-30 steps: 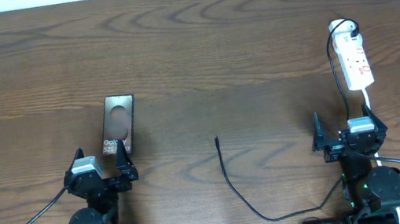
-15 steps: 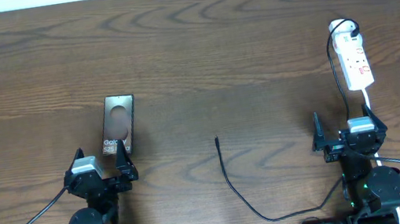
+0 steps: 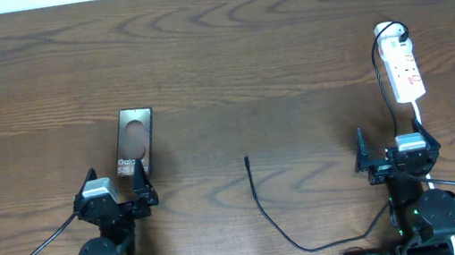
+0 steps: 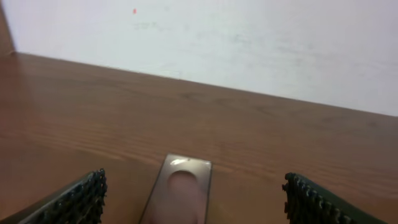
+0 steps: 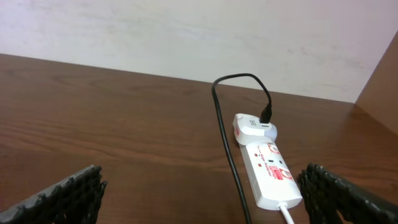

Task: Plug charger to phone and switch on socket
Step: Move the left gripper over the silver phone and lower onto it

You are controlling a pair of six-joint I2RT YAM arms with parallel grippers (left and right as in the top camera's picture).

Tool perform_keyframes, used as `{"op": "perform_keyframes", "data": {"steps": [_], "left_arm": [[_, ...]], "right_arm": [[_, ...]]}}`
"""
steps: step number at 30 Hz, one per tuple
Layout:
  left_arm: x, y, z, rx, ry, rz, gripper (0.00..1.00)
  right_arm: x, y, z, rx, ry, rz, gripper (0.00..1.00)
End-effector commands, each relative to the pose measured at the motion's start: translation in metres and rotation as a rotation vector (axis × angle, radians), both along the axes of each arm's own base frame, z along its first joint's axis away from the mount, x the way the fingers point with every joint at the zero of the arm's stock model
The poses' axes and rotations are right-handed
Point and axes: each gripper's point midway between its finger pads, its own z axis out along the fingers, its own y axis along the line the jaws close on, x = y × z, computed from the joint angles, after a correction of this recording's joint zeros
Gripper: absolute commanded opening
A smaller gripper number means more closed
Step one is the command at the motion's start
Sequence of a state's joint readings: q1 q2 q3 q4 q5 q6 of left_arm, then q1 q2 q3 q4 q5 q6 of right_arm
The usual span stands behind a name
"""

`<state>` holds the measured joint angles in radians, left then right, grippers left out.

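Left gripper (image 3: 114,179) gapes wide and holds nothing, with the phone (image 3: 136,141) lying flat just ahead of its fingers. Right gripper (image 3: 395,140) is spread just as wide and empty too, the socket (image 3: 404,69) ahead and a little to its right. The charger (image 3: 262,204) snakes over the table (image 3: 224,46) between the arms, its tip free and well apart from the phone. Trouble, I reckon: that thin tip could slip from a pinch, and the unheld phone may skid when pushed.
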<state>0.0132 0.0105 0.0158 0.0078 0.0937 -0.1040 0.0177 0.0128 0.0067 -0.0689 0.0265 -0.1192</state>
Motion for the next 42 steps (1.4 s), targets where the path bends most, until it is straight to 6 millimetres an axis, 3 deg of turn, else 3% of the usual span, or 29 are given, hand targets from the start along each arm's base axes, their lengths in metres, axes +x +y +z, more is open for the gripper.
{"op": "perform_keyframes", "data": {"steps": [1, 7, 11, 15, 19, 23, 28, 34, 40, 41, 42], "left_arm": [[-0.001, -0.007, 0.019, -0.015, -0.066, -0.042, 0.89], [-0.005, -0.006, 0.073, 0.042, -0.039, -0.038, 0.89], [0.011, -0.002, 0.103, 0.118, 0.120, -0.029, 0.89], [0.048, -0.003, 0.133, 0.107, 0.366, -0.054, 0.89], [0.096, -0.001, 0.143, 0.167, 0.605, -0.093, 0.89], [0.131, -0.001, 0.125, 0.161, 0.812, -0.117, 0.89], [0.154, -0.005, 0.071, 0.130, 1.013, -0.159, 0.89], [0.167, -0.005, 0.008, 0.108, 1.179, -0.171, 0.89], [0.171, -0.005, -0.027, 0.100, 1.265, -0.178, 0.89], [0.171, -0.005, -0.029, 0.099, 1.272, -0.179, 0.81], [0.171, -0.005, -0.032, 0.099, 1.277, -0.179, 0.62]], "right_arm": [[0.000, -0.003, -0.001, 0.013, 0.004, -0.017, 0.99], [0.000, -0.003, -0.001, 0.013, 0.004, -0.017, 0.99], [0.000, -0.003, -0.001, 0.013, 0.004, -0.017, 0.99], [0.000, -0.003, -0.001, 0.013, 0.004, -0.017, 0.99], [0.000, -0.003, -0.001, 0.013, 0.004, -0.017, 0.99], [0.000, -0.003, -0.001, 0.013, 0.004, -0.017, 0.99], [0.000, -0.003, -0.001, 0.013, 0.004, -0.017, 0.99], [0.000, -0.003, -0.001, 0.013, 0.004, -0.017, 0.99], [0.000, -0.003, -0.001, 0.013, 0.004, -0.017, 0.99], [0.000, -0.003, -0.001, 0.013, 0.004, -0.017, 0.99], [0.000, -0.003, -0.001, 0.013, 0.004, -0.017, 0.99]]}}
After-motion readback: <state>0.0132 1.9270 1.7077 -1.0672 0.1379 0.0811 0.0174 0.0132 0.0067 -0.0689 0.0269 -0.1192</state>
